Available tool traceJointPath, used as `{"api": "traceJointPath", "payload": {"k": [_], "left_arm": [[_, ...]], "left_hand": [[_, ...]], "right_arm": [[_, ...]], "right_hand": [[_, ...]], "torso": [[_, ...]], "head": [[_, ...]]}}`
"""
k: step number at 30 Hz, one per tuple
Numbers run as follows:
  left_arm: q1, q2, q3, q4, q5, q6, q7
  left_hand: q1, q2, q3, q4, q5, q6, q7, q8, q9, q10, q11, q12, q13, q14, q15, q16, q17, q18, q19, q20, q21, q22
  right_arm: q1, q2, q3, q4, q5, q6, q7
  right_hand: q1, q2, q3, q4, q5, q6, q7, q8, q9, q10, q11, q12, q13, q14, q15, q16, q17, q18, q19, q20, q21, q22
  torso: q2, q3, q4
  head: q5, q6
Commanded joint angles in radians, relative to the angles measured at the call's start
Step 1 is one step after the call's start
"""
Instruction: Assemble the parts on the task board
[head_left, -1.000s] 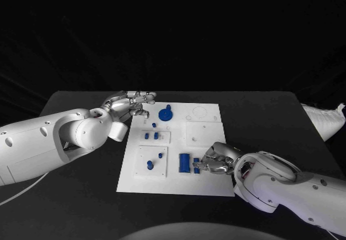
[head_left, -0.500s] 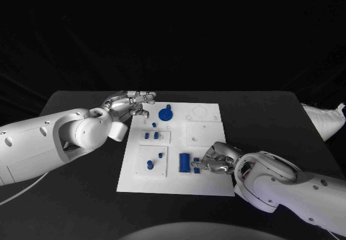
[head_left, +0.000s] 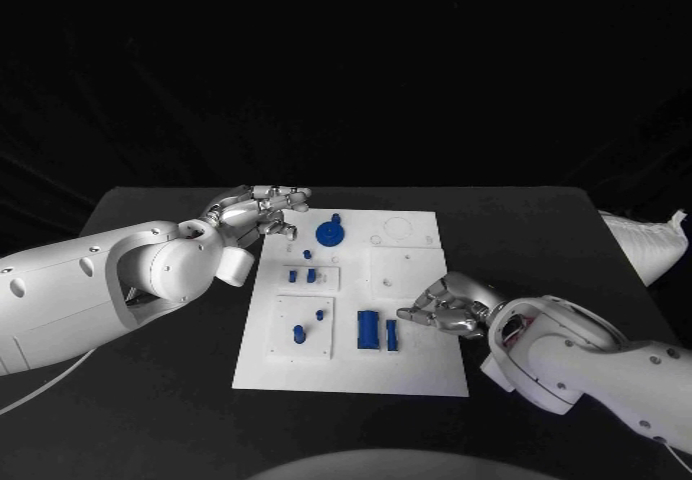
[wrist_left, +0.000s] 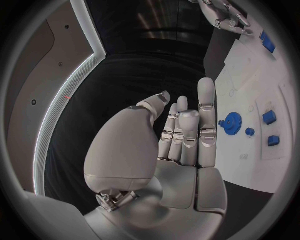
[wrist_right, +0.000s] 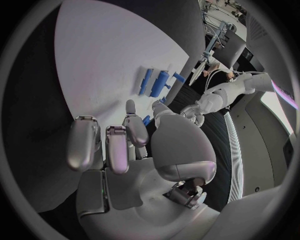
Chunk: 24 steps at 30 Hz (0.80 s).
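Left wrist view shows the left robot hand (wrist_left: 181, 145) part open, empty.

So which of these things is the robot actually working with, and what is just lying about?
For the job:
task board
blue gear
two long blue pieces
small blue parts
left hand, part open
right hand, holding nothing

Just there:
black table
white object at the table's edge
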Motion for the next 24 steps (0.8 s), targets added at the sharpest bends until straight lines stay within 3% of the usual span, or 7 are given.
{"api": "traceJointPath", "payload": {"k": [1, 5, 7, 13, 16, 21, 24], "left_arm": [[0.0, 0.011, 0.0, -0.013, -0.002, 0.016, 0.015], [-0.006, 0.03, 0.0, -0.041, 0.008, 0.013, 0.024], [-0.015, 0.045, 0.0, -0.062, 0.023, 0.011, 0.033], [-0.041, 0.106, 0.001, -0.153, 0.069, 0.003, 0.067], [-0.054, 0.143, 0.001, -0.211, 0.098, -0.008, 0.094], [-0.071, 0.206, 0.001, -0.304, 0.133, -0.043, 0.141], [-0.079, 0.241, 0.002, -0.356, 0.144, -0.055, 0.163]], "left_hand": [[-0.007, 0.005, 0.0, 0.0, 0.004, -0.007, 0.003, 0.006, 0.0, -0.008, 0.0, 0.005, 0.001, -0.007, 0.002, -0.006, -0.004, 0.017, -0.004, 0.005, -0.007, -0.002], [-0.025, -0.002, -0.013, 0.009, 0.003, -0.011, 0.001, 0.011, 0.0, -0.017, 0.001, 0.013, 0.001, -0.074, 0.006, -0.073, -0.121, 0.016, -0.029, 0.01, -0.025, -0.011], [-0.038, -0.004, -0.025, 0.018, 0.002, -0.011, 0.001, 0.017, 0.001, -0.034, 0.006, 0.01, -0.004, -0.149, 0.012, -0.148, -0.225, 0.015, -0.064, 0.015, -0.051, -0.026], [-0.04, 0.006, -0.042, 0.033, -0.009, -0.016, 0.009, 0.025, -0.002, -0.067, 0.026, -0.068, -0.066, -0.354, 0.066, -0.508, -0.404, 0.006, -0.315, 0.065, -0.274, -0.186], [-0.037, 0.011, -0.054, 0.04, -0.011, -0.02, 0.001, 0.01, -0.002, -0.039, 0.042, -0.128, -0.11, -0.358, 0.092, -0.687, -0.488, 0.009, -0.408, 0.107, -0.374, -0.29], [-0.032, 0.02, -0.092, 0.044, -0.021, -0.014, -0.013, -0.018, -0.003, -0.026, 0.065, -0.214, -0.148, -0.368, 0.126, -0.856, -0.568, 0.02, -0.517, 0.154, -0.37, -0.407], [-0.026, 0.035, -0.116, 0.046, -0.02, -0.003, -0.018, -0.034, -0.003, -0.017, 0.07, -0.254, -0.15, -0.355, 0.135, -0.923, -0.602, 0.023, -0.531, 0.163, -0.372, -0.459]], "right_arm": [[0.026, -0.009, 0.001, -0.031, 0.341, -0.067, 0.325], [0.059, -0.005, 0.001, -0.086, 0.558, -0.064, 0.48], [0.076, 0.01, 0.001, -0.134, 0.668, -0.051, 0.552], [0.099, 0.091, 0.004, -0.309, 0.913, 0.001, 0.691], [0.103, 0.148, 0.01, -0.411, 0.989, 0.042, 0.738], [0.104, 0.228, 0.02, -0.547, 1.041, 0.096, 0.787], [0.104, 0.267, 0.024, -0.611, 1.05, 0.117, 0.803]], "right_hand": [[0.042, 0.008, -0.013, -0.017, 0.012, -0.022, 0.013, -0.018, -0.014, -0.038, 0.012, -0.082, -0.02, 0.055, 0.014, -0.038, 0.057, 0.024, -0.023, 0.01, -0.048, -0.057], [0.126, 0.022, -0.016, -0.065, 0.015, -0.057, 0.036, -0.041, -0.037, -0.209, 0.027, -0.45, -0.221, -0.022, 0.03, -0.261, -0.186, 0.076, -0.138, 0.026, -0.293, -0.34], [0.169, 0.033, -0.01, -0.088, 0.008, -0.076, 0.052, -0.054, -0.051, -0.288, 0.044, -0.579, -0.316, -0.117, 0.041, -0.525, -0.434, 0.106, -0.233, 0.041, -0.498, -0.546], [0.253, 0.043, 0.032, -0.125, -0.043, -0.089, 0.092, -0.073, -0.103, -0.381, 0.098, -0.864, -0.65, -0.286, 0.104, -0.99, -0.738, 0.105, -0.344, 0.1, -0.8, -0.751], [0.28, 0.041, 0.059, -0.145, -0.06, -0.103, 0.086, -0.074, -0.133, -0.376, 0.117, -0.936, -0.784, -0.385, 0.146, -1.153, -0.842, 0.099, -0.421, 0.142, -0.946, -0.85], [0.274, 0.04, 0.075, -0.171, -0.066, -0.114, 0.085, -0.074, -0.188, -0.361, 0.14, -1.006, -0.965, -0.418, 0.184, -1.307, -0.985, 0.108, -0.434, 0.191, -1.086, -0.959], [0.256, 0.048, 0.073, -0.202, -0.067, -0.107, 0.089, -0.074, -0.235, -0.345, 0.144, -1.009, -1.085, -0.389, 0.194, -1.371, -1.081, 0.112, -0.405, 0.2, -1.152, -1.02]], "torso": [[-0.012, -0.003, -0.0043], [-0.026, -0.0041, -0.0052], [-0.037, -0.0043, -0.0052], [-0.08, -0.0081, -0.0123], [-0.1, -0.0084, -0.0192], [-0.117, -0.0051, -0.0233], [-0.127, -0.0026, -0.0242]], "head": [[-0.005, 0.011], [-0.004, 0.026], [-0.007, 0.032], [-0.004, 0.074], [0.001, 0.105], [0.001, 0.15], [0.001, 0.16]]}}
